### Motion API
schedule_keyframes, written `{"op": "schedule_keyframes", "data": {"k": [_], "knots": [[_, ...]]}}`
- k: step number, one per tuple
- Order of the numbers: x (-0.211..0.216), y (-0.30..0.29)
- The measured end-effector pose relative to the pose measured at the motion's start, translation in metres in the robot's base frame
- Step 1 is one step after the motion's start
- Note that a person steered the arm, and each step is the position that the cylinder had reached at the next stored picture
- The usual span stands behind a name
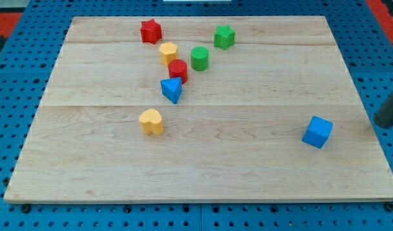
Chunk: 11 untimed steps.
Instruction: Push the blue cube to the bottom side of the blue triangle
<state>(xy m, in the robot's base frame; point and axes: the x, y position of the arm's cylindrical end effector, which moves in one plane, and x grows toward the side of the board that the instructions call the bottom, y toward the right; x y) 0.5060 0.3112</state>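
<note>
Cube (318, 131) far right of triangle (172, 89)

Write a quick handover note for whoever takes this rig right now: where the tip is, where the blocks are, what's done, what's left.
My tip sits at the view's right edge, just right of the blue cube, not touching it.
The blue triangle lies left of centre, beside the red cylinder, with the yellow heart below-left.
Done: nothing visible yet.
Left: push the cube leftward to just below the triangle.

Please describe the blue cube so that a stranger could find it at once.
Look at the wooden board, near its right edge. The blue cube sits there alone, left of my tip. The other blue block, the triangle, is in the cluster at the view's top.
</note>
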Motion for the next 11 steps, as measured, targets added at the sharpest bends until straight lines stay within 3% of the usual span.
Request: {"op": "schedule_keyframes", "data": {"k": [1,2,3,4,5,6,7,8,9,11], "knots": [[-0.005,-0.060],[-0.014,-0.171],[-0.013,-0.215],[-0.011,-0.133],[0.019,-0.095],[0.043,-0.163],[0.032,-0.241],[0.008,-0.258],[-0.007,-0.201],[-0.011,-0.270]]}}
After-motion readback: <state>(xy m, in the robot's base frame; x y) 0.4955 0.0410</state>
